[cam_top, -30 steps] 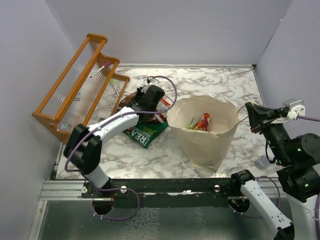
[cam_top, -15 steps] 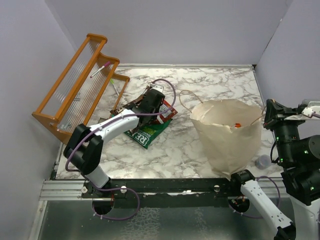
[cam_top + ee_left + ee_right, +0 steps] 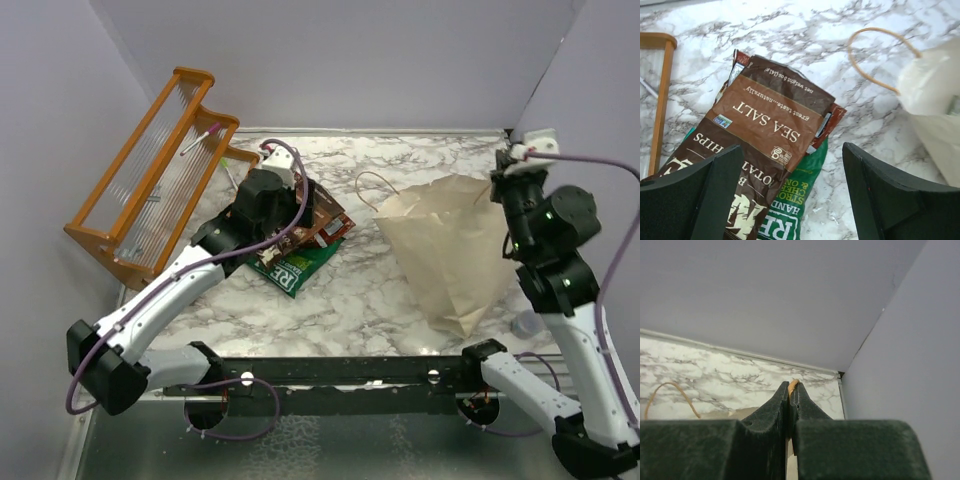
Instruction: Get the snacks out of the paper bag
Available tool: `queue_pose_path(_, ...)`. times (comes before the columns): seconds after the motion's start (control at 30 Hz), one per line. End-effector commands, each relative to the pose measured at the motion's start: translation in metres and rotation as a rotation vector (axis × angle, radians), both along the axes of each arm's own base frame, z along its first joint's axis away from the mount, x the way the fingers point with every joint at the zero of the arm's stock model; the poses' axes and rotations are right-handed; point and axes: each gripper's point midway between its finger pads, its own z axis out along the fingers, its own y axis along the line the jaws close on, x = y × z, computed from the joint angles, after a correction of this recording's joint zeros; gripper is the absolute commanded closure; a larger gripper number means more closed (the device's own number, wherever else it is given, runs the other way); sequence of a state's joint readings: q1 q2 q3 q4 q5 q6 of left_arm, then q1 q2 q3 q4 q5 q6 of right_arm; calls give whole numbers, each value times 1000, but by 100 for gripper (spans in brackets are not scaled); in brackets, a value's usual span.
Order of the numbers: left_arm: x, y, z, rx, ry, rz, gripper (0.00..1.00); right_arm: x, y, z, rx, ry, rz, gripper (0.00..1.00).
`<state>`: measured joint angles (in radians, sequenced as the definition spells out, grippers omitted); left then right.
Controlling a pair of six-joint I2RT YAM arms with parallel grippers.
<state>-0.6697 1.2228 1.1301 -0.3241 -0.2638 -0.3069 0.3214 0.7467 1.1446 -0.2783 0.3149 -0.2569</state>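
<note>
Two tools differ. The left tool [image 3: 791, 150] gapes wide and holds nothing, poised above a brown packet [image 3: 765, 120] that lies across a green bag [image 3: 800, 215] on the tabletop [image 3: 370, 300]. The right tool [image 3: 790, 390] is clamped on a cord handle [image 3: 793, 384] of the paper bag [image 3: 450, 250], which stands apart, right of both packets.

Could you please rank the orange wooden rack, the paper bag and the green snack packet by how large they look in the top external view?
1. orange wooden rack and paper bag: alike in spread, so I won't rank them.
2. green snack packet: clearly smallest, though brown packets cover part of it.
</note>
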Motion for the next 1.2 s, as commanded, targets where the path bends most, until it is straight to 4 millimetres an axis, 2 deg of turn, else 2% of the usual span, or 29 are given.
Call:
queue_pose_path(0.0, -26, 0, 20, -82, -13, -72, 17, 32, 44, 57, -245, -165, 171, 98)
queue_pose_path(0.07, -35, 6, 30, -108, -32, -75, 16, 42, 80, 43, -361, -119, 353, 98)
queue_pose_path(0.13, -45, 11, 41, -134, -53, -81, 15, 34, 125, 27, -416, -62, 622, 98)
queue_pose_path(0.23, -59, 21, 55, -186, -86, -79, 13, -5, 183, -1, -330, 14, 1043, 98)
queue_pose_path(0.3, -68, 26, 62, -223, -110, -84, 12, -53, 204, -18, -219, 44, 1311, 98)
queue_pose_path(0.37, -77, 28, 68, -257, -126, -97, 11, -99, 207, -29, -156, 57, 1488, 98)
queue_pose_path(0.43, -84, 29, 70, -284, -131, -110, 11, -119, 203, -37, -59, 88, 1498, 97)
queue_pose_path(0.5, -90, 25, 73, -315, -140, -144, 11, -120, 195, -46, 18, 120, 1409, 97)
queue_pose_path(0.63, -105, 0, 81, -415, -154, -296, 11, -115, 176, -61, 76, 197, 1219, 97)
queue_pose_path(0.83, -133, -36, 64, -618, -91, -502, 11, -125, 172, -69, 85, 163, 1212, 97)
queue_pose_path(0.97, -150, -39, 62, -728, -94, -560, 14, -124, 172, -78, 92, 147, 1213, 98)
queue_pose_path(1.17, -179, -52, 54, -664, -94, -679, 19, -121, 171, -76, 97, 121, 1193, 98)
